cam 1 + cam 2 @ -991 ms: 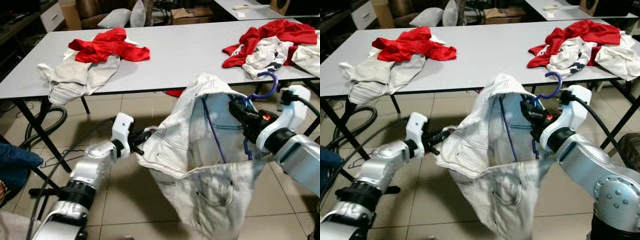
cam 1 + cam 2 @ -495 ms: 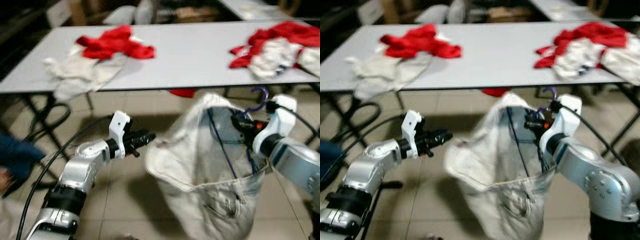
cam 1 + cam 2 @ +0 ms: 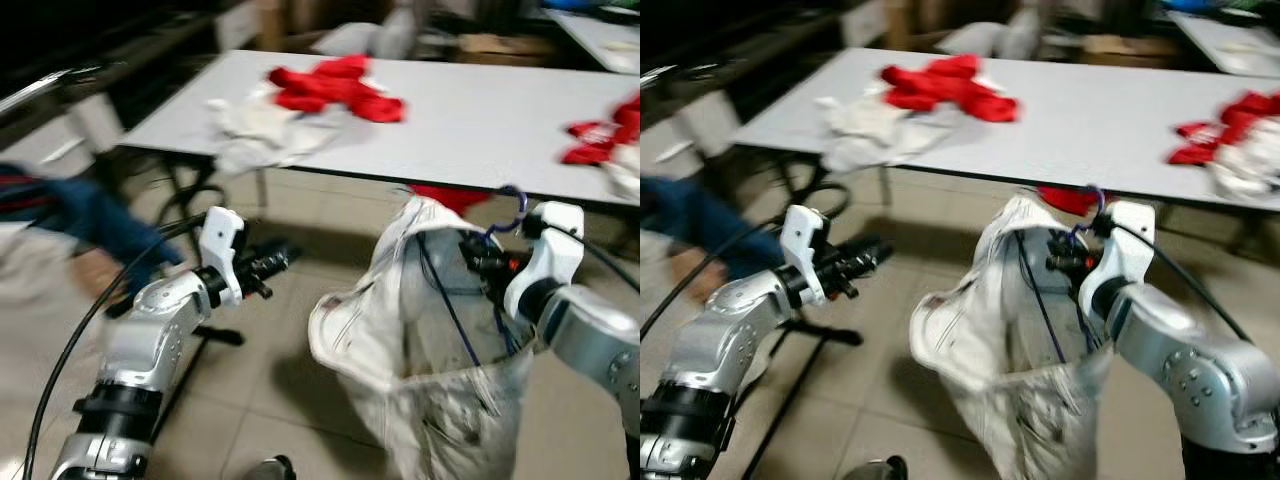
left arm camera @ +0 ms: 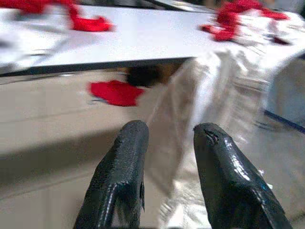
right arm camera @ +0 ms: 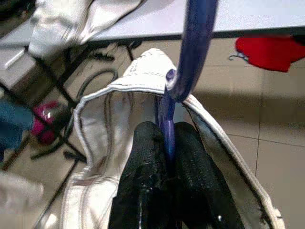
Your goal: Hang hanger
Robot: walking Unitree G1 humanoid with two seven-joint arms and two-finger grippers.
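Right gripper (image 5: 167, 143) clamped tight on purple hanger (image 3: 512, 205) neck – hook sticking up, pale jacket (image 3: 420, 340) draped below. Left gripper (image 4: 167, 157) fingers apart, empty, just left of jacket. Hanger's long axis runs near-far; right arm does the hanging.

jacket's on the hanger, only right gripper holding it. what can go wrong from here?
Likely risks:
1. The right gripper pinches only the thin purple hanger, so the hanger could twist or slip between the fingers.
2. The white jacket hangs lopsided with its hem near the floor; it may slide off or drag.
3. The left gripper is open and apart from the cloth, giving no support.
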